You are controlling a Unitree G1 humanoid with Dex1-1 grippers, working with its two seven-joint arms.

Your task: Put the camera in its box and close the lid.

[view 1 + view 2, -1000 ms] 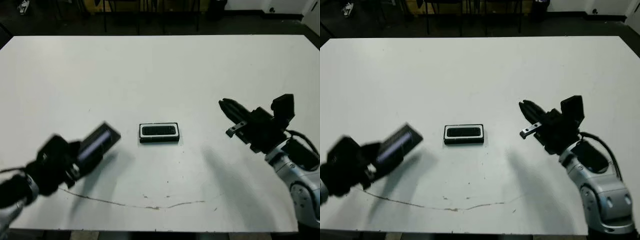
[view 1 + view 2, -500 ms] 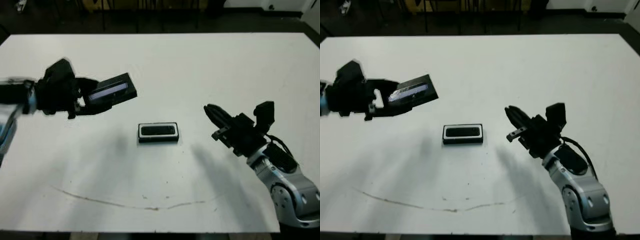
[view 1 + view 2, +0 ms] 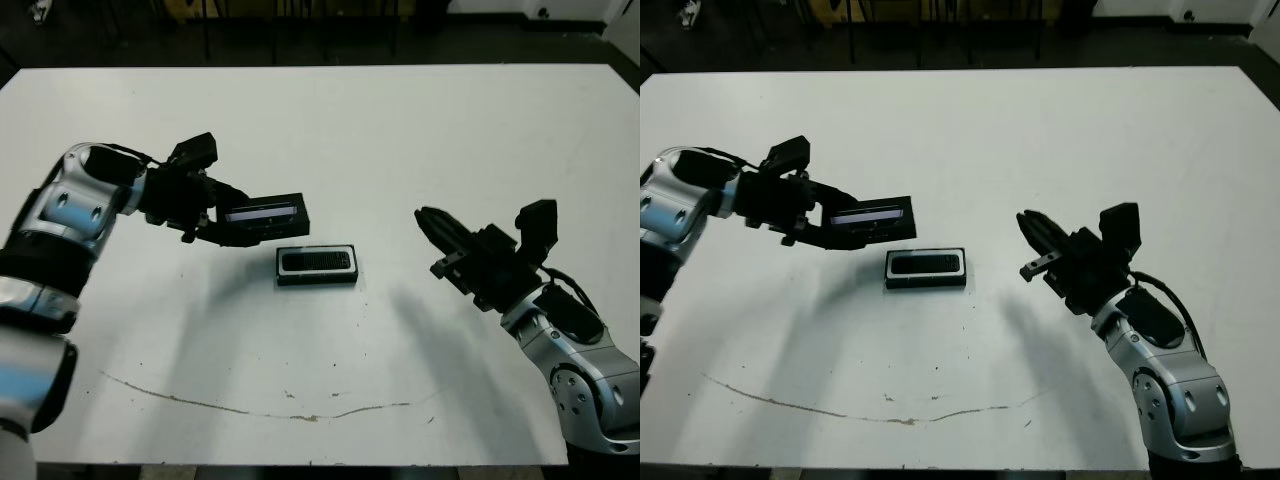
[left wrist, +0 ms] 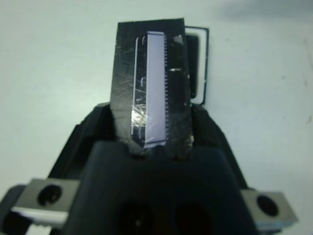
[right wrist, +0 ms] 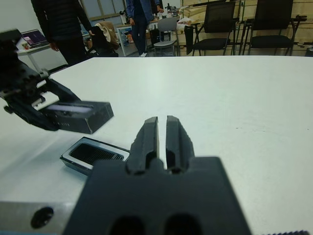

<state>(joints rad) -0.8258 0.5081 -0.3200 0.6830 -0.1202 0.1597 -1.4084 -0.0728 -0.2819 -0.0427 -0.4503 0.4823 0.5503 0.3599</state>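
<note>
Your left tool (image 3: 222, 222) pinches the lid (image 3: 265, 216), now carried in beside the box (image 3: 317, 265).
Half a second ago the lid hung higher and farther left; it now hovers above the box's far-left edge. Your right tool (image 3: 436, 224), fingers pressed together, stays well right. One camera (image 3: 317, 261) lies in the one box, mid-worktop (image 3: 400, 140), open room all around.

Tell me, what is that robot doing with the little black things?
The robot's left tool holds the lid in the air, just beside and above the box. The camera already lies inside the box on the white table. The right tool hangs shut and empty off to the side.
</note>
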